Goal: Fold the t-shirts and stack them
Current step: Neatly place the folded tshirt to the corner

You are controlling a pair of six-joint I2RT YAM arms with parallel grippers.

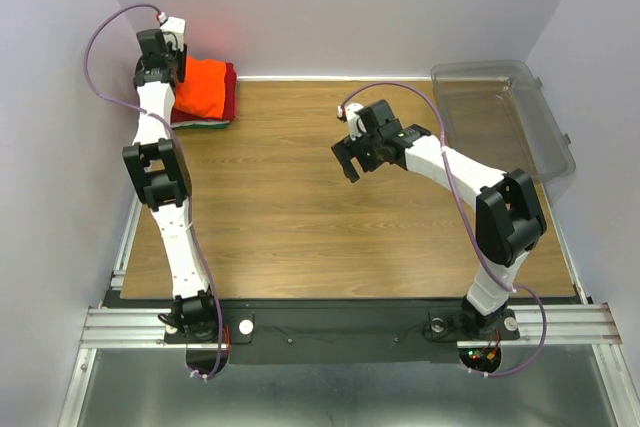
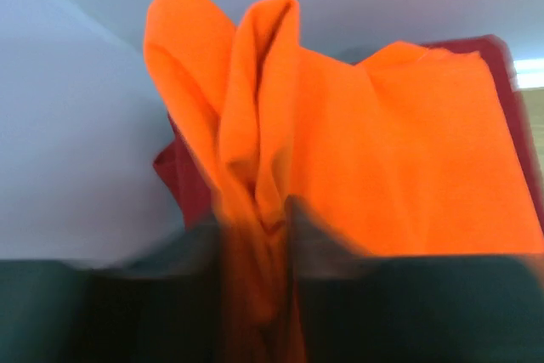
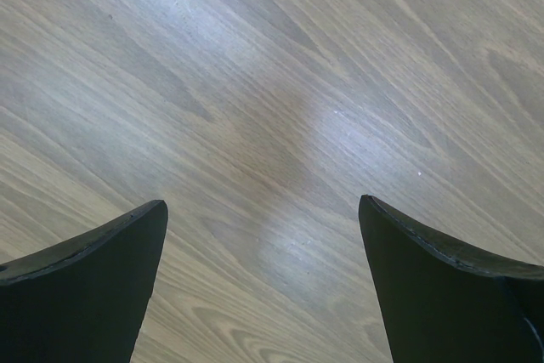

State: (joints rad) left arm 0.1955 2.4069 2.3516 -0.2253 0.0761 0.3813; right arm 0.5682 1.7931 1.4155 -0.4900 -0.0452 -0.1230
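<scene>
A folded stack of t-shirts sits at the table's far left corner. The orange t-shirt [image 1: 204,86] lies on top, the dark red t-shirt [image 1: 229,97] under it, with white and green edges [image 1: 210,126] at the stack's near side. My left gripper [image 1: 172,69] is at the stack's left edge. In the left wrist view it [image 2: 259,235] is opening around a bunched fold of the orange t-shirt [image 2: 399,150], with the dark red t-shirt [image 2: 183,180] showing beneath. My right gripper [image 1: 350,155] hovers open and empty over bare wood at mid table, seen also in the right wrist view [image 3: 263,235].
A clear plastic bin [image 1: 505,112] stands at the far right of the wooden table [image 1: 300,217]. White walls close in on the left, back and right. The left arm reaches along the left wall.
</scene>
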